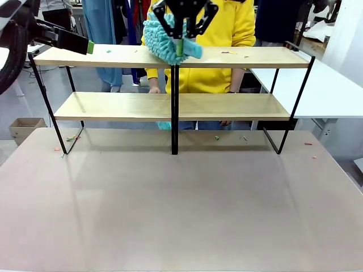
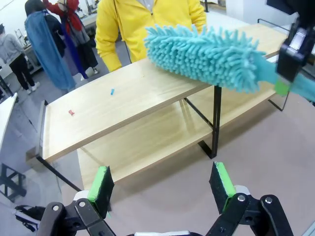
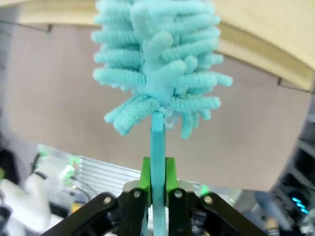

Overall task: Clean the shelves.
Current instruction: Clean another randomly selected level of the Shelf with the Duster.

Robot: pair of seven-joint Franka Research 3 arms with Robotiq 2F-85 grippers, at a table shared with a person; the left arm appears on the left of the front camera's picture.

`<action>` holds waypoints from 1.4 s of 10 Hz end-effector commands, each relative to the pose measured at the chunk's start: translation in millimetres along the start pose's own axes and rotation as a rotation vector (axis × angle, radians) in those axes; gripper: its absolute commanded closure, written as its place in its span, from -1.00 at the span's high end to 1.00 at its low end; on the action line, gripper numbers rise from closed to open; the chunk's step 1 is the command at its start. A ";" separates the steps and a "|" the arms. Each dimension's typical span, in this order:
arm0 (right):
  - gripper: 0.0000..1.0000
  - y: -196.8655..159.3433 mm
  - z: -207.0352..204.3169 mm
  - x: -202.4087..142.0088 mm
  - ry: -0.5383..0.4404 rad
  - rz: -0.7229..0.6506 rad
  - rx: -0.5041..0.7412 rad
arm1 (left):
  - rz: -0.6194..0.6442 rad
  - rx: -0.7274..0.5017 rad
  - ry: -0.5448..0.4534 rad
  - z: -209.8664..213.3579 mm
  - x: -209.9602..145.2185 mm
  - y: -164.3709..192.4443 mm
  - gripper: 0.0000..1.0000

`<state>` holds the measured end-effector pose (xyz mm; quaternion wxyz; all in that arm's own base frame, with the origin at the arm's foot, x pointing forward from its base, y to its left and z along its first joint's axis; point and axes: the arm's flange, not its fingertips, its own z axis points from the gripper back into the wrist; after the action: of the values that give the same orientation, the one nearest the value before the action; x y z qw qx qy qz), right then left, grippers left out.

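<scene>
Shaggy turquoise duster (image 1: 163, 41), pale wood-grain shelves (image 1: 113, 106) on a black frame (image 1: 174, 116), plain beige table (image 1: 181, 209), person's yellow top (image 1: 238, 22).

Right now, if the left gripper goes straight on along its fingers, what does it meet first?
Most likely the shelves: the open left gripper points at about the front edge of their upper board. Nothing seems to lie between, though depth is unclear.

No readable text, labels or numbers anywhere.

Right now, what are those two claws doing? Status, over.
Left gripper open, empty. Right gripper shut on duster, at top board of shelves. Small scraps on it; person close behind.
</scene>
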<state>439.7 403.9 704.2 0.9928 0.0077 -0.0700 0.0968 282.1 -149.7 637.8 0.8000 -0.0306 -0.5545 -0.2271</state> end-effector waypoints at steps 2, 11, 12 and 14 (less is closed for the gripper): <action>-0.75 31.9 7.9 43.3 -0.058 -0.045 0.012 | 0.000 0.005 -0.001 0.4 -1.0 0.2 1.00; -0.75 92.5 -21.0 114.7 0.032 0.239 0.183 | 0.000 0.005 -0.001 0.4 -1.0 0.2 1.00; -0.75 96.6 -23.2 121.1 0.034 0.279 0.186 | 0.000 0.005 -0.001 0.4 -1.0 0.2 1.00; -0.75 100.7 -22.6 137.6 0.049 0.370 0.195 | 0.000 0.005 -0.001 0.4 -1.0 0.2 1.00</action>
<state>500.4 485.8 652.2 0.9619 0.0939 -0.0498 0.2519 282.0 -149.7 637.8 0.8000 -0.0306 -0.5546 -0.2271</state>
